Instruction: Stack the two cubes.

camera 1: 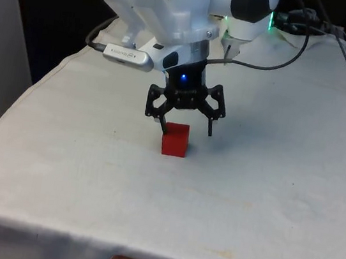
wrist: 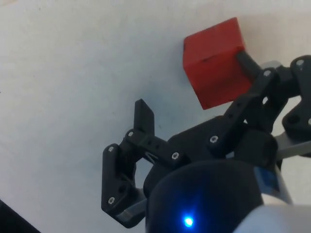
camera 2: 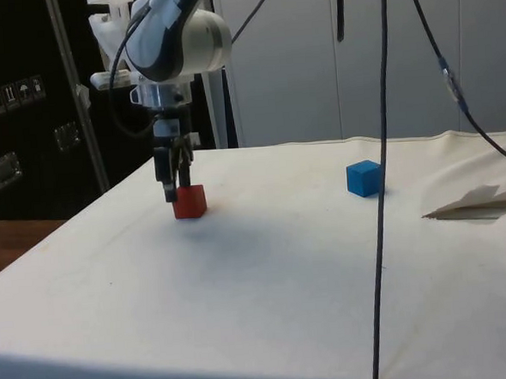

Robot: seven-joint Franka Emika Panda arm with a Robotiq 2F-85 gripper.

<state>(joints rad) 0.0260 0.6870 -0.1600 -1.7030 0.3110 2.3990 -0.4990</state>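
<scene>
A red cube [camera 1: 175, 139] [camera 2: 189, 202] [wrist: 214, 60] rests on the white cloth near the middle of the table. My gripper [camera 1: 185, 129] [camera 2: 174, 191] [wrist: 194, 87] hangs open just above the cloth, right by the cube. One fingertip [wrist: 245, 59] is against the cube's side, and the other finger [wrist: 144, 114] stands well apart over bare cloth. Nothing is held. A blue cube [camera 2: 364, 177] sits alone on the cloth, far from the gripper, towards the side view's right.
A black cable [camera 1: 265, 66] lies on the cloth by the robot's base. In the side view, thin cables [camera 2: 382, 190] hang down in front of the table. A raised fold of cloth [camera 2: 477, 200] lies at that view's right edge.
</scene>
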